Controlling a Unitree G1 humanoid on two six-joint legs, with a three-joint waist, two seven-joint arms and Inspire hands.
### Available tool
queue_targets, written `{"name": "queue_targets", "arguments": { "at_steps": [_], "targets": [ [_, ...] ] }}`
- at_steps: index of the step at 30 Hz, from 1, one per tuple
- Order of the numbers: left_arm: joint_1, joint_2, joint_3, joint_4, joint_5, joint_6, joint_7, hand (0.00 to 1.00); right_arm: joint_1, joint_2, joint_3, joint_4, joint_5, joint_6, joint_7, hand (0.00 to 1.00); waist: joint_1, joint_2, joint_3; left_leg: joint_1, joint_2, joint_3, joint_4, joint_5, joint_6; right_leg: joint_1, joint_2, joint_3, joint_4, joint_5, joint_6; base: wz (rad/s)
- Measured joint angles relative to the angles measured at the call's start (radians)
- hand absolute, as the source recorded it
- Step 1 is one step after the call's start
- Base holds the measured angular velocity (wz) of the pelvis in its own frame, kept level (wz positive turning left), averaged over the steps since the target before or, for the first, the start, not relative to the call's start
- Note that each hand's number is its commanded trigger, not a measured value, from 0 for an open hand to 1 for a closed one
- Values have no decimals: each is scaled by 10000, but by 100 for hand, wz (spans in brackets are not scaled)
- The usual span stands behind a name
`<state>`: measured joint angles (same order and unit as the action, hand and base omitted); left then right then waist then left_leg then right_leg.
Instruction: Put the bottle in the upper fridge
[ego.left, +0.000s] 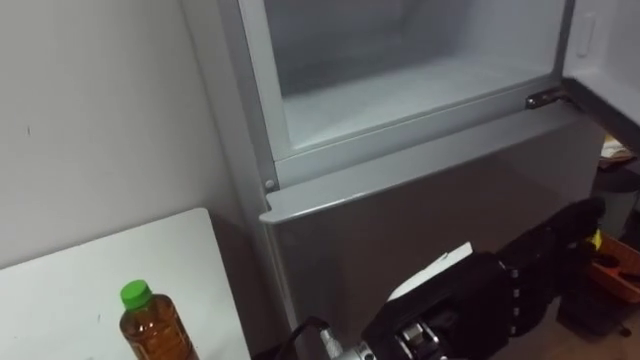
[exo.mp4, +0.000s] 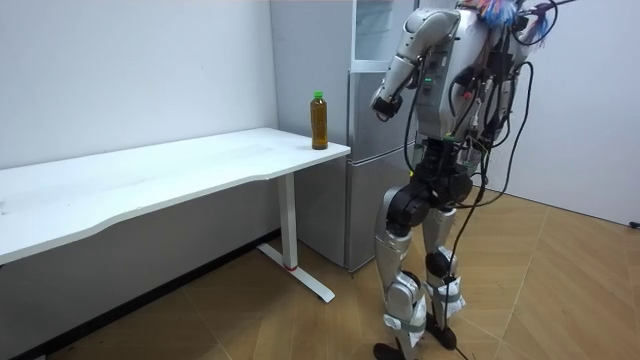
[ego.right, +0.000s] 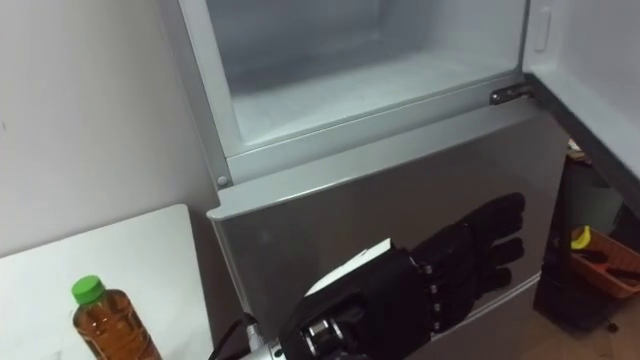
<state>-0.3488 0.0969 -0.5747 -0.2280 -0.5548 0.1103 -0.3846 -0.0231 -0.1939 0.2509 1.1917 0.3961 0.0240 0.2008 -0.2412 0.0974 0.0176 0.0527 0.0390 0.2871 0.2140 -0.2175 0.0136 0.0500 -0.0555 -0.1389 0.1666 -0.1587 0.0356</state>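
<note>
A bottle (ego.left: 155, 325) of amber liquid with a green cap stands upright on the near corner of the white table (ego.left: 90, 285), to my left. In the room view the bottle (exo.mp4: 319, 120) is at the table end closest to the fridge. The fridge's upper compartment (ego.left: 400, 95) is open and bare inside, its frosted floor showing. My left hand (ego.right: 440, 270) hangs open in front of the closed lower fridge door (ego.right: 350, 215), fingers straight and pointing right, well apart from the bottle. The room view has this hand (exo.mp4: 383, 103) raised toward the fridge.
The upper door (ego.right: 590, 60) is swung open at the right. A white wall (ego.left: 100, 110) rises behind the table. Low on the floor at the far right lies dark and orange clutter (ego.right: 600, 265). I stand facing the fridge, with the table on my left.
</note>
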Motion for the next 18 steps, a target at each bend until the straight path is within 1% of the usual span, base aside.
{"name": "queue_targets", "arguments": {
  "at_steps": [5,11,14,18],
  "targets": [
    [0,42,19,0,0,33,-116,0,33,3,1,-148,6,17,-1,0,11,-116,7,12,6,17,0,5,-8,2,0,-4,4,-18,-19,0],
    [1,58,21,-1,-1,45,-212,0,31,3,2,-287,-3,112,118,0,20,-260,-24,15,7,17,7,8,-13,4,3,-4,6,-22,-21,0],
    [1,79,21,-1,-1,44,-215,0,31,4,3,-286,-2,197,217,0,34,-282,-23,9,10,17,47,8,-13,-1,0,-3,4,-22,-21,0],
    [1,83,20,0,0,44,-256,0,27,3,3,-287,-8,201,233,0,43,-280,-24,9,23,16,86,8,-13,-2,1,-8,21,-21,-23,0]
  ]
}}
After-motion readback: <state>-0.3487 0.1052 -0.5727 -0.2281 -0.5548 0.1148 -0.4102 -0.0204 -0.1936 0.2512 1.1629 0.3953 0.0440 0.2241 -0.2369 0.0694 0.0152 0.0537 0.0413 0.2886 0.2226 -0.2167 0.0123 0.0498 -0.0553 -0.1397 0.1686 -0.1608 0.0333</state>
